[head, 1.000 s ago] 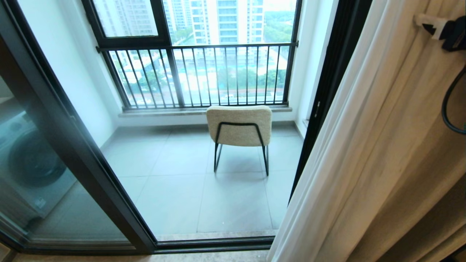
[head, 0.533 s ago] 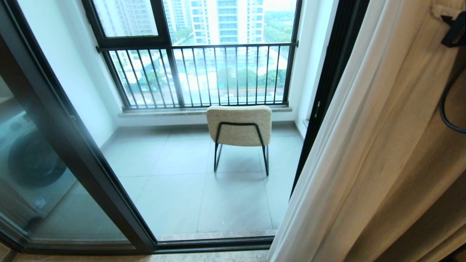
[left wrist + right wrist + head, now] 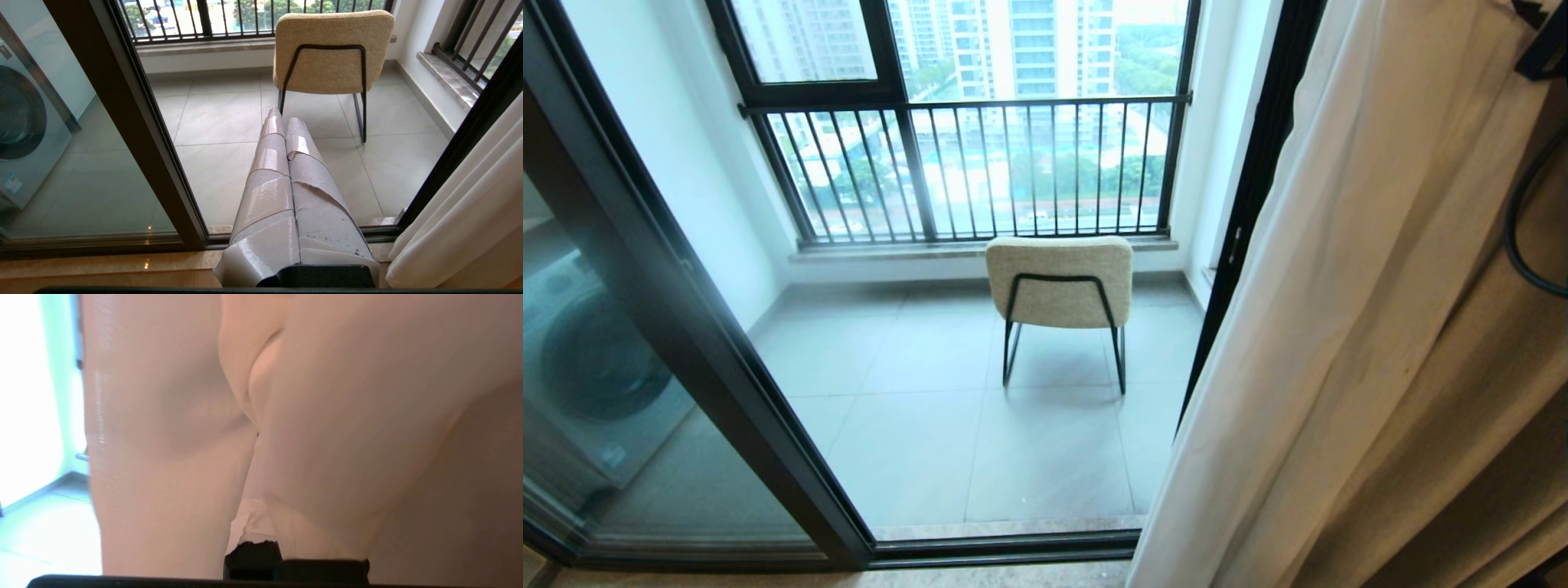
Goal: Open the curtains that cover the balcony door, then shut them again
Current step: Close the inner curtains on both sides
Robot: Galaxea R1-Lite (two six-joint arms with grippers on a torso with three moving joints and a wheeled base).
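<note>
1. My right gripper [image 3: 255,469] is pinched tight on a fold of the curtains [image 3: 1307,343]; in the right wrist view the fabric bunches around my taped fingers [image 3: 249,522] and hides their tips. In the head view only a dark corner of that arm shows, at about two o'clock, high against the cloth.

2. My left gripper [image 3: 282,122] is parked low, its two taped fingers pressed together on nothing and pointing toward the chair [image 3: 333,51].

3. The curtains hang gathered at three o'clock in the head view, the sheer white panel in front with a thicker tan drape [image 3: 1462,425] behind it. The balcony door [image 3: 719,351] stands uncovered from nine o'clock through the centre.

4. I judge the opening half done, since the glass and the doorway are bare, and this grip to be the start of the closing half. The next move calls for carrying the held edge toward nine o'clock, keeping the pinch firm so the thin cloth does not slip, and pulling level so the panel slides along rather than drags down.

5. Count: one sheer panel in view, one tan drape, one chair, one washing machine [image 3: 588,367] behind the glass at eight o'clock, two grippers.
</note>
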